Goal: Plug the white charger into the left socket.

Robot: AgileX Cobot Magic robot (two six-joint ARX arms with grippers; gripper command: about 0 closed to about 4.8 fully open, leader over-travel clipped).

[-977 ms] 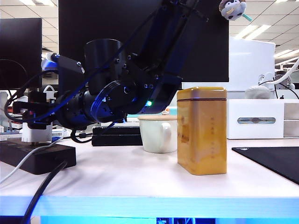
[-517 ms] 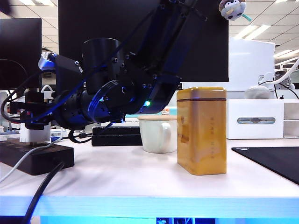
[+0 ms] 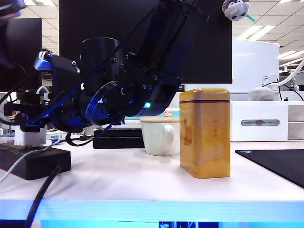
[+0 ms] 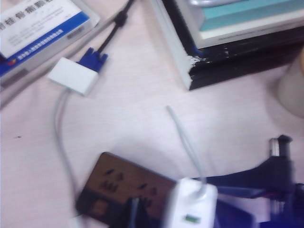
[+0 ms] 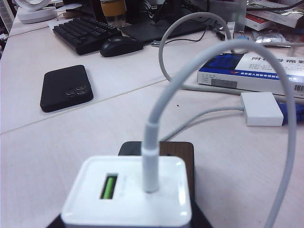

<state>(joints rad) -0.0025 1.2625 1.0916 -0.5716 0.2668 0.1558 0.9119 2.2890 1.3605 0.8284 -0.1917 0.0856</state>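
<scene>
Lighting: bright overhead ceiling panels (image 3: 33,2); blue glow at surface (image 3: 142,209) edge. Left wrist view motion-blurred; others sharp.

Smooth, glossy white plastic on the white charger (image 5: 127,197); matt black casing on the power strip (image 3: 35,161); glazed cream ceramic on the mug (image 3: 160,136); satin yellow metal on the tin (image 3: 205,133).

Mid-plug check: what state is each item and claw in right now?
white charger: upright on the power strip, gripped; prongs hidden.
power strip: lying flat, cord attached.
right claw: shut on the white charger, far left in the exterior view.
left claw: shut, empty, above the strip.
mug: upright.
yellow tin: upright, lid on.
</scene>
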